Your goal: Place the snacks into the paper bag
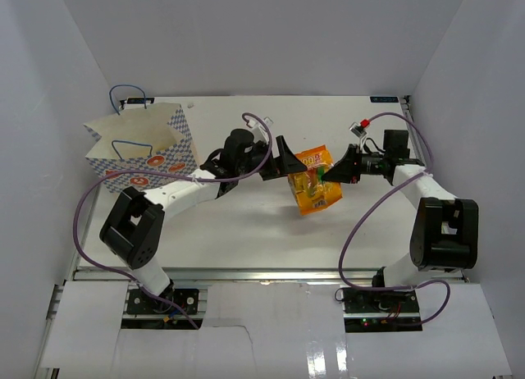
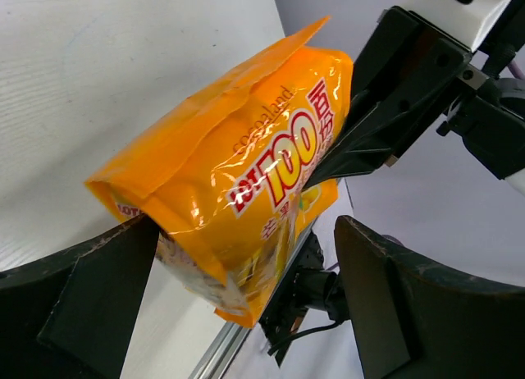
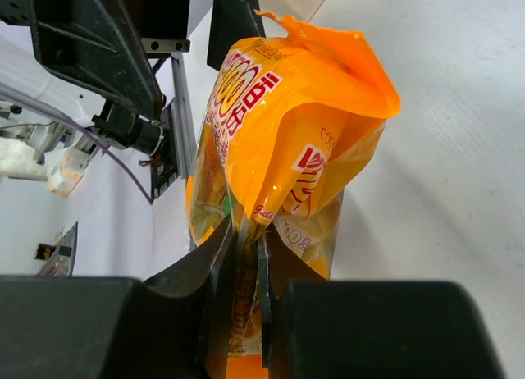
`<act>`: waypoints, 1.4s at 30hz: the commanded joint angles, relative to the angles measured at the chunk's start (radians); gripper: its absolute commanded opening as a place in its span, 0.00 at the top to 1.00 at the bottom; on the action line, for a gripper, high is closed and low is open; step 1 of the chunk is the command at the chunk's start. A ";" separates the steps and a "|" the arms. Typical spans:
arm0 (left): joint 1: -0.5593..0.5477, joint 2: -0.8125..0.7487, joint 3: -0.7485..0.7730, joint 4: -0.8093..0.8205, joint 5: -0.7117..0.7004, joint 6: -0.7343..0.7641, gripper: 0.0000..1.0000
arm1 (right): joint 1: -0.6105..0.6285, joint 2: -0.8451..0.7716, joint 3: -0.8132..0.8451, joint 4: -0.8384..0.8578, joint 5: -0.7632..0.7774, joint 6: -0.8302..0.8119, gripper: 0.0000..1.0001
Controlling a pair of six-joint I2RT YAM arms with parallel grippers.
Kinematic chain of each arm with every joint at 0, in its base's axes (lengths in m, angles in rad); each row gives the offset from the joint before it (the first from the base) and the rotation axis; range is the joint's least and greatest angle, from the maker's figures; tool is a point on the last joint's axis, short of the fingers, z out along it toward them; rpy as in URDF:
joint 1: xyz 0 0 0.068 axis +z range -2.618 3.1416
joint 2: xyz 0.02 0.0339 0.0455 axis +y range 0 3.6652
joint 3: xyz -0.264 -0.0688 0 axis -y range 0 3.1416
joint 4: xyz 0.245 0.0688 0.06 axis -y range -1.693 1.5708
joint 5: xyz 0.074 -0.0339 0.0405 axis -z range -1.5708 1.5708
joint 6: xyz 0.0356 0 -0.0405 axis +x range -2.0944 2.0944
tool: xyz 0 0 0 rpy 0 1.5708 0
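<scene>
The paper bag (image 1: 176, 145) stands upright with its mouth open at the far left of the table (image 1: 246, 231), well apart from the action.

Mid-table, the orange pouch (image 1: 312, 182) is up in the air between the two arms. By the look of it, it is light, soft and crinkly. The film is glossy and likely slippery, and the contents can shift inside. The flat sealed edges or a pinch across a thin part look like the safest places to take hold, since a squeeze on the puffy middle could slide off.

The right gripper (image 3: 246, 248) is clamped tight on the pouch (image 3: 287, 108), pinching a fold of film near one end.

The left gripper (image 2: 246, 305) is spread wide, with one finger on each side of the pouch (image 2: 246, 182). Whether the near finger (image 2: 98, 297) touches the pouch's corner, I cannot tell.
</scene>
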 commanded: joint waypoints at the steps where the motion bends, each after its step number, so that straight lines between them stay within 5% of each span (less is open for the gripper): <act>1: -0.013 -0.017 -0.022 0.112 0.047 0.000 0.02 | 0.024 -0.033 0.053 0.005 -0.115 0.013 0.92; 8: -0.024 -0.008 -0.026 0.117 0.020 -0.001 0.05 | 0.084 -0.057 0.081 0.022 -0.112 0.036 0.92; 19: -0.030 0.036 0.013 0.137 0.096 -0.010 0.57 | 0.127 -0.045 0.021 0.076 -0.026 0.056 0.92; 27: -0.030 -0.010 -0.016 0.172 0.124 0.002 1.00 | 0.136 -0.004 0.050 0.004 0.049 0.008 0.70; 37: -0.030 -0.067 -0.091 0.180 0.120 0.006 1.00 | 0.141 0.079 0.102 -0.139 0.132 -0.107 0.49; 42: -0.028 -0.060 -0.114 0.180 0.127 0.005 1.00 | 0.156 0.104 0.101 -0.150 0.147 -0.125 0.47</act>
